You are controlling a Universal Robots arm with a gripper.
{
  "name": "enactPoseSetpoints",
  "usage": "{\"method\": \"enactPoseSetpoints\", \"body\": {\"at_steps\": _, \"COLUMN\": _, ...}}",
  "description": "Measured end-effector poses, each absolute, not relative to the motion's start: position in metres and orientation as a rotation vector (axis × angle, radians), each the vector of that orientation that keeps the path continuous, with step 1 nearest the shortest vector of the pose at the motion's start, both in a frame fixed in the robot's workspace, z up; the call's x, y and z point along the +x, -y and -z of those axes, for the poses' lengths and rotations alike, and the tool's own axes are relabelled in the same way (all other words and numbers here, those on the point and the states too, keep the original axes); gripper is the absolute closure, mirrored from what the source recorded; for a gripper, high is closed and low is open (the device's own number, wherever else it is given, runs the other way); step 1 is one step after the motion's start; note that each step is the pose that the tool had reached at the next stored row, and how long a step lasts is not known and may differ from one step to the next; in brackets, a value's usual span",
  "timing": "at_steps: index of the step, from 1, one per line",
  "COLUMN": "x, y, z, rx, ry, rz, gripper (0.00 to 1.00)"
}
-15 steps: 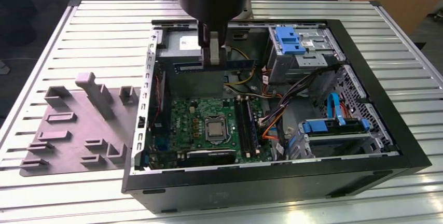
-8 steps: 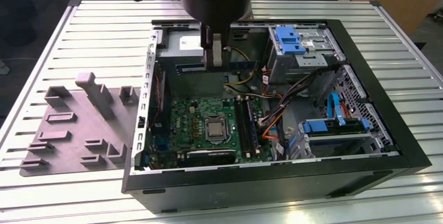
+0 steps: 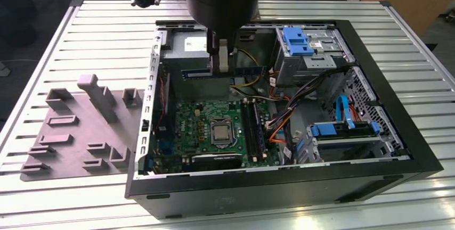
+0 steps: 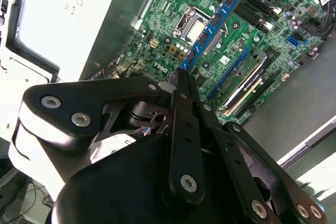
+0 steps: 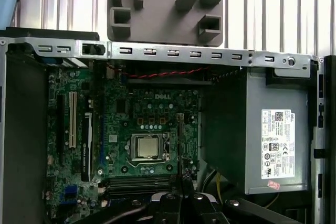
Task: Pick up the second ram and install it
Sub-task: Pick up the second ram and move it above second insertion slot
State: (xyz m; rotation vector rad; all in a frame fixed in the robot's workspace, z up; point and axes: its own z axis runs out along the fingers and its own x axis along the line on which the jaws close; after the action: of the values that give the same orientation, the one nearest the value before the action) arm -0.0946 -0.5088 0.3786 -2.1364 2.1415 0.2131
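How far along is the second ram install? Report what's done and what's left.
Done: the second ram is off the grey tray. In hand: the gripper holds it, jaws shut, over the open case. Left: it is not yet seated in the black slots.

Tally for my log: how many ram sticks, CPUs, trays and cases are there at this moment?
Ram sticks: 2 (held ram in the tool; seated ram in a slot)
CPU: 1
Tray: 1
Case: 1
Total: 5
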Motion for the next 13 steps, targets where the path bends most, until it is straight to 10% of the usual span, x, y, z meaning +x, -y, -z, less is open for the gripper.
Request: {"method": "enactPoseSetpoints", "body": {"at_steps": 13, "x": -0.0944, "y": 0.5089, "z": -0.3699, "rx": -2.148, "ry": -2.162, "rz": -0.185, "gripper": 0.88}}
